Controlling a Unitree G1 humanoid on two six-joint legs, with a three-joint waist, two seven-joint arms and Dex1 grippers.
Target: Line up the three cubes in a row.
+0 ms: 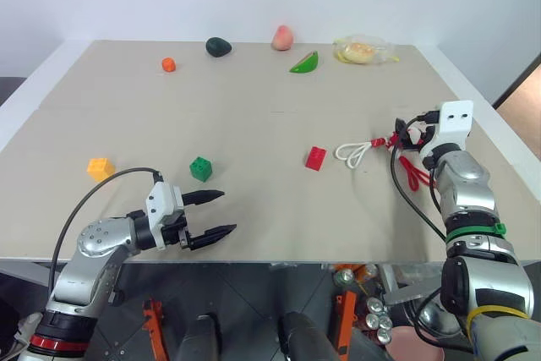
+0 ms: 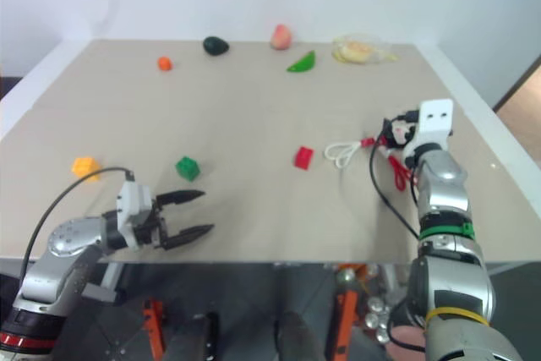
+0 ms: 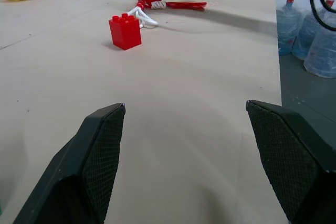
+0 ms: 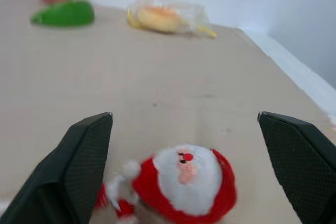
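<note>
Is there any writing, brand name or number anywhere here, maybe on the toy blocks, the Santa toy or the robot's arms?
No readable text anywhere.
Red cube, green cube, yellow-orange cube: bare studs, no print.
Santa toy: a face, no lettering.
Bagged bread: no visible label.
Water jugs off the table: nothing legible.

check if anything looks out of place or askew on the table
The three cubes are not in a row: yellow cube and green cube sit apart near the left hand, red cube lies tilted beside the Santa toy's white rope loop.
</note>
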